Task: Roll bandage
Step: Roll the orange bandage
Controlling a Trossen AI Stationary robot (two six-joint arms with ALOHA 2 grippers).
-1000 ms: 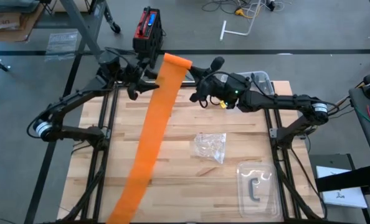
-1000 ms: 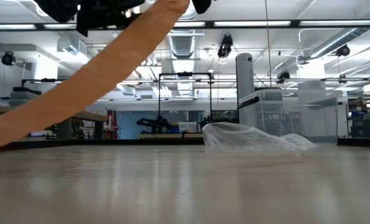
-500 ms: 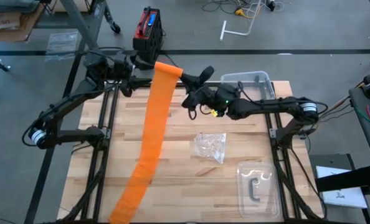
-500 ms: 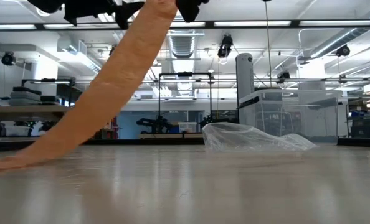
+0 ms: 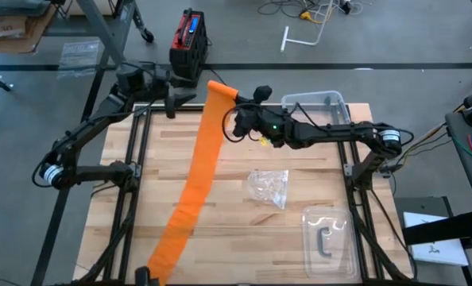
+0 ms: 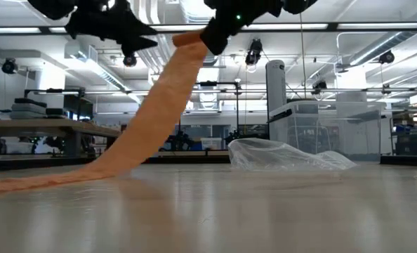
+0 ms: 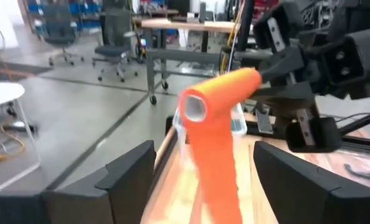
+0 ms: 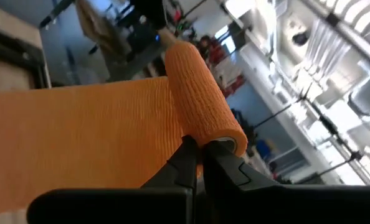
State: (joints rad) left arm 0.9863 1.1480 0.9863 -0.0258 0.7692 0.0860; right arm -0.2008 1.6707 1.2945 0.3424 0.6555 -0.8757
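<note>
Fingers of the right gripper pinch the bandage roll.

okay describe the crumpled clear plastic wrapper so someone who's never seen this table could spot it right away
Start from the wooden table seen from above, with the orange bandage running diagonally across it. The crumpled clear plastic wrapper lies to the right of that band, mid-table. Unlike the flat clear tray nearer the corner, it is wrinkled, shapeless and empty.
</note>
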